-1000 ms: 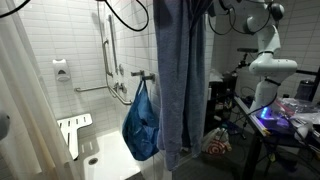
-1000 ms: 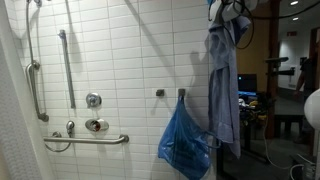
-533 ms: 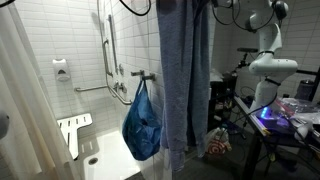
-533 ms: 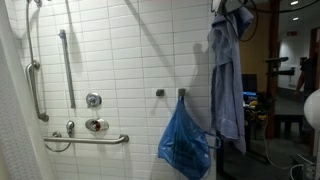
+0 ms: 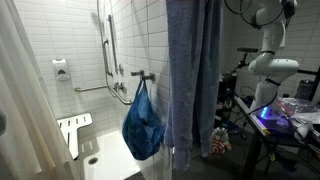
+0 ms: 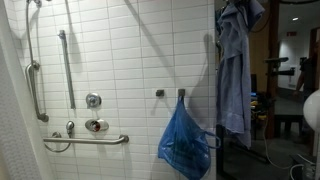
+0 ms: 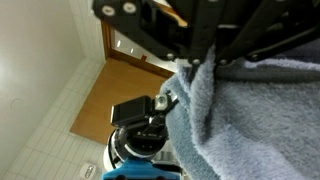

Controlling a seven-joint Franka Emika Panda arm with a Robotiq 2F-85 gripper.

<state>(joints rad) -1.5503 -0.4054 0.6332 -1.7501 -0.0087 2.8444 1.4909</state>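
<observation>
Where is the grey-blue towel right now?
In both exterior views the towel hangs down from the shut gripper, just picture-right of the blue bag that hangs on a wall hook.

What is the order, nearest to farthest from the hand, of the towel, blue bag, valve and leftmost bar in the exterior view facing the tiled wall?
1. Towel, gripped in the hand, top right.
2. Blue bag, on the hook, lower left of it.
3. Valve, mid-wall.
4. Leftmost bar, far left.
</observation>
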